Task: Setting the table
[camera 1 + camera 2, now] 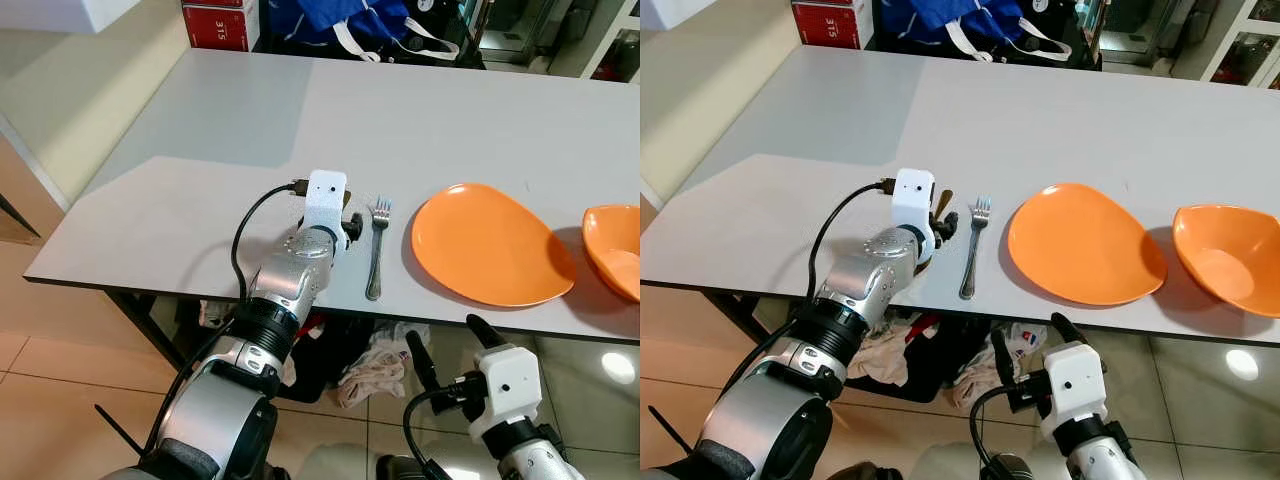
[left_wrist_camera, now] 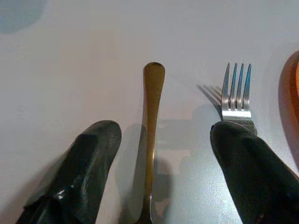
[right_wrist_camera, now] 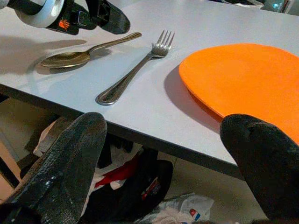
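- Grey rectangular table (image 1: 230,120): the place setting sits along its near edge.
- Left gripper (image 2: 159,154) is low over the table by the near edge, black fingers (image 2: 91,154) spread wide, nothing pinched.
- Gold-coloured metal spoon (image 3: 84,53) lies flat on the table between those spread fingers; handle points to the far edge, bowl towards the near edge. In the wrist view the fingers don't touch it.
- Silver metal fork (image 1: 376,250) lies just beside the spoon, on the plate side, roughly parallel, tines towards the far edge, handle end close to the near edge.
- One left finger sits over the fork handle in the wrist view; contact can't be told.
- Round orange plate (image 1: 490,245) sits next to the fork, near the near edge, apart from the fork.
- Orange bowl (image 1: 1230,255) sits beyond the plate towards the table's right end, a small gap between them.
- Right gripper (image 3: 173,154) is held just in front of the near edge by the plate, fingers wide apart, holding nothing.
- Crumpled cloths and bags (image 1: 372,375) are on the floor under the table.
- Blue bag with white straps (image 1: 350,20) and a red box (image 1: 218,22) sit past the far edge.
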Robot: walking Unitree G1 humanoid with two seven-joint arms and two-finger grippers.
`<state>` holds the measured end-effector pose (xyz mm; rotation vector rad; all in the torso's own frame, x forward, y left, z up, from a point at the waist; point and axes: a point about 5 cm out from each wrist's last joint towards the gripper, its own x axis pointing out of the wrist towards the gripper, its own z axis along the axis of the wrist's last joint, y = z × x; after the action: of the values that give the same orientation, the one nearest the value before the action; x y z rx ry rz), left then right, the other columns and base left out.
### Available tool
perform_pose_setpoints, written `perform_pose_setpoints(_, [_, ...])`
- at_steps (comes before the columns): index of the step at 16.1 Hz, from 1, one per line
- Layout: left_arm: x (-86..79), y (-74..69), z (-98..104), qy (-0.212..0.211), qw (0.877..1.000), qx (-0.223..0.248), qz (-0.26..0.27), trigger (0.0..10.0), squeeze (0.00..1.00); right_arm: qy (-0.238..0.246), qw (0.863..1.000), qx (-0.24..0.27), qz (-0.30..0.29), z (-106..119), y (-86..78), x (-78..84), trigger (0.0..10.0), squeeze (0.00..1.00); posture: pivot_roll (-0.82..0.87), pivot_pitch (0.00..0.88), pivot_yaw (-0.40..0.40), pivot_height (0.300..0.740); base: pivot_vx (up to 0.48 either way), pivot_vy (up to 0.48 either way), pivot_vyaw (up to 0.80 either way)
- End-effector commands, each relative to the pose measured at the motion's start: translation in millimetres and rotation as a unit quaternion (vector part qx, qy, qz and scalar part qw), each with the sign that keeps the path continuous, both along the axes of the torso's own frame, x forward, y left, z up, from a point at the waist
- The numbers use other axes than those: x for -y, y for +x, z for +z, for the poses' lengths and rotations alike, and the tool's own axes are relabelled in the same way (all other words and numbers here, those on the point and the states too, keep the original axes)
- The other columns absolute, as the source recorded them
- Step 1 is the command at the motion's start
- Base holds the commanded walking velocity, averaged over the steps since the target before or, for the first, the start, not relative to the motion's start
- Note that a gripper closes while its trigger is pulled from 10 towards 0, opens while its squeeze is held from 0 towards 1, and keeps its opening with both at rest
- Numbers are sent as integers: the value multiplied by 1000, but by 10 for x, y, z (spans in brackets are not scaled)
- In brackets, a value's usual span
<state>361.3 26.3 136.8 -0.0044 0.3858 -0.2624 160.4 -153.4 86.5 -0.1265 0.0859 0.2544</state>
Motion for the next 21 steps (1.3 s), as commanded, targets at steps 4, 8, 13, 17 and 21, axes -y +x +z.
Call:
perform_pose_setpoints(4, [371,-71,223,-20,998,31,-43,10000,1000,0,1000,-4,-2,-31,9,29,10000,0,-266,55,19,736,0,0,0])
perform_pose_setpoints(8, [315,-34,347,-33,996,73,-39,10000,1000,-1,1000,1,2,-45,61,28,10000,0,-245,37,10,736,0,0,0])
perform_pose_setpoints(13, [133,-42,661,-80,978,178,-72,10000,71,2,999,25,-45,-10,241,98,10000,0,-206,5,13,736,0,0,0])
perform_pose_setpoints(17, [-185,-190,764,-97,958,243,-115,10000,0,17,994,61,-92,85,538,175,10000,0,-165,0,21,736,0,0,0])
perform_pose_setpoints(21, [-714,-327,586,-46,965,243,-91,10000,0,30,990,77,-117,96,685,192,10000,0,-133,0,37,736,0,0,0])
